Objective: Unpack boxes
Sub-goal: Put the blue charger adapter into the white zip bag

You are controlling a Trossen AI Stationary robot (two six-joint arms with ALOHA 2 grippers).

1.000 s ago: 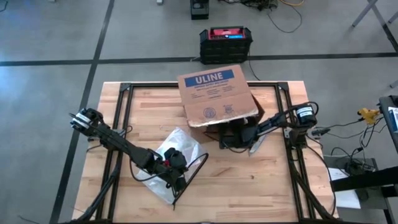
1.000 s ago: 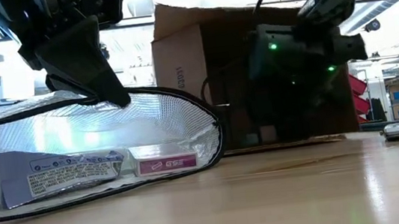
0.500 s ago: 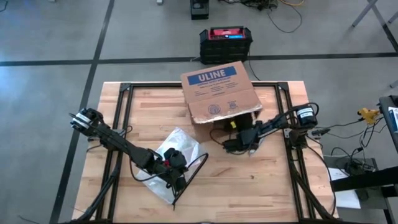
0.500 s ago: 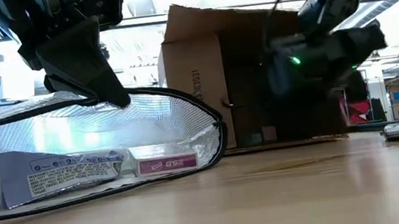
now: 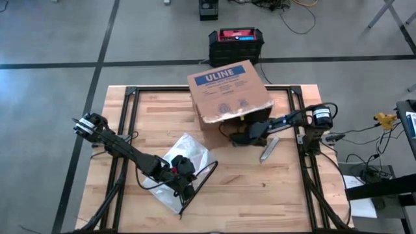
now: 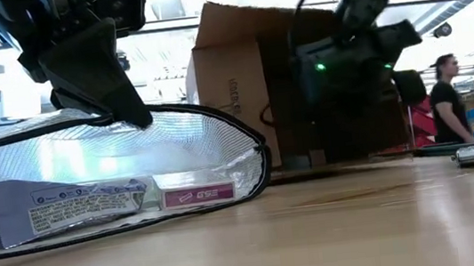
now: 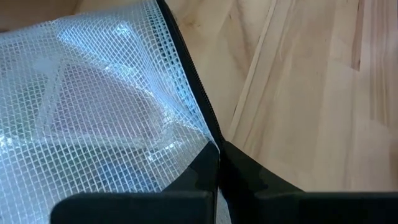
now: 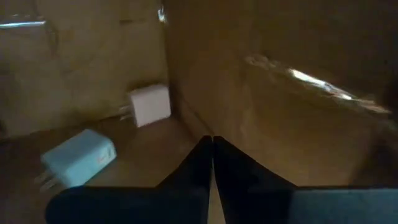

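We find the right pincer (image 8: 211,142) pressed together inside the box (image 5: 229,91); next, spread over the white charger (image 8: 149,104) ahead.

"ULINE" is printed in white on a blue label on the upturned face of the brown cardboard box (image 5: 229,91), as seen in the high view; the black print and round marks below the label are too small to be read. In the low view, "GSE" can be made out on a small pink-and-white packet (image 6: 197,195) lying inside the mesh bag (image 6: 176,149). Beside it a lavender packet (image 6: 67,209) carries lines of fine print that cannot be read.
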